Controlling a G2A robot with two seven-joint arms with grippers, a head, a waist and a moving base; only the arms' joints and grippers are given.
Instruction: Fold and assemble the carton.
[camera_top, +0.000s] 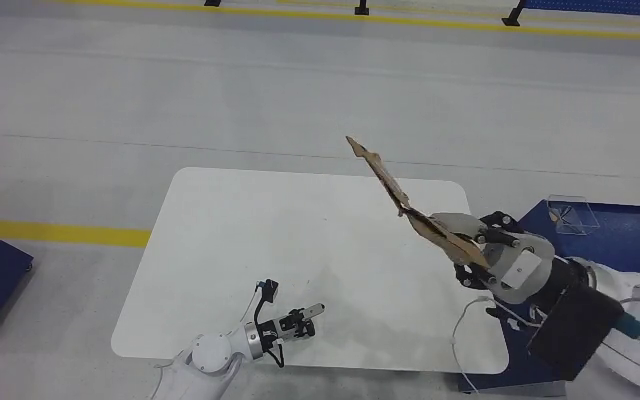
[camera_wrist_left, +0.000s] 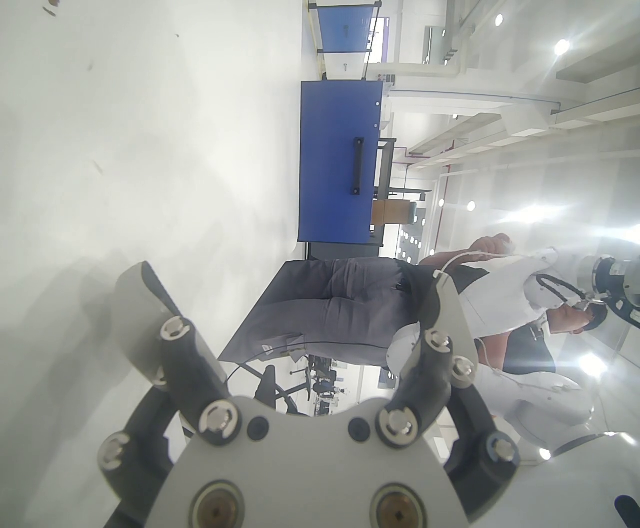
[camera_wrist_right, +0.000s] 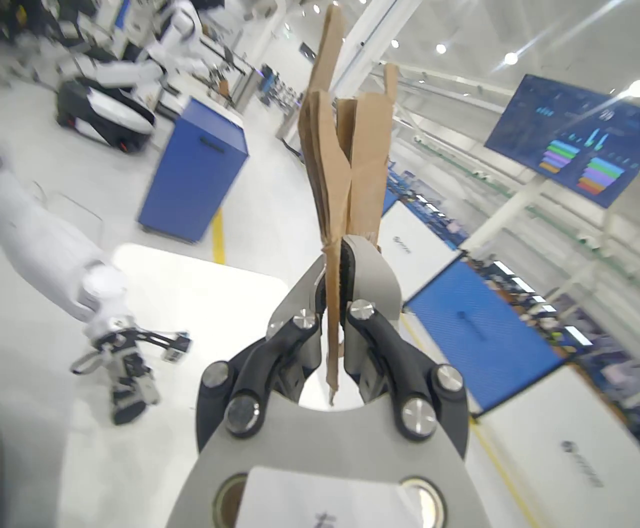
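The right end effector (camera_wrist_right: 334, 255) clamps one end of the carton (camera_top: 385, 180), slanting out over the worktop (camera_top: 250, 250), well apart from the open, empty left end effector (camera_top: 306, 319).

flat brown carton (camera_top: 385, 182), raised, tilted edge-on

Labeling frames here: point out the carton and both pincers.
carton (camera_wrist_right: 322, 160), right wrist view, middle of flattened board.
right pincer (camera_wrist_right: 336, 257), right wrist view, between fingertips.
left pincer (camera_wrist_left: 292, 285), left wrist view, between fingertips.
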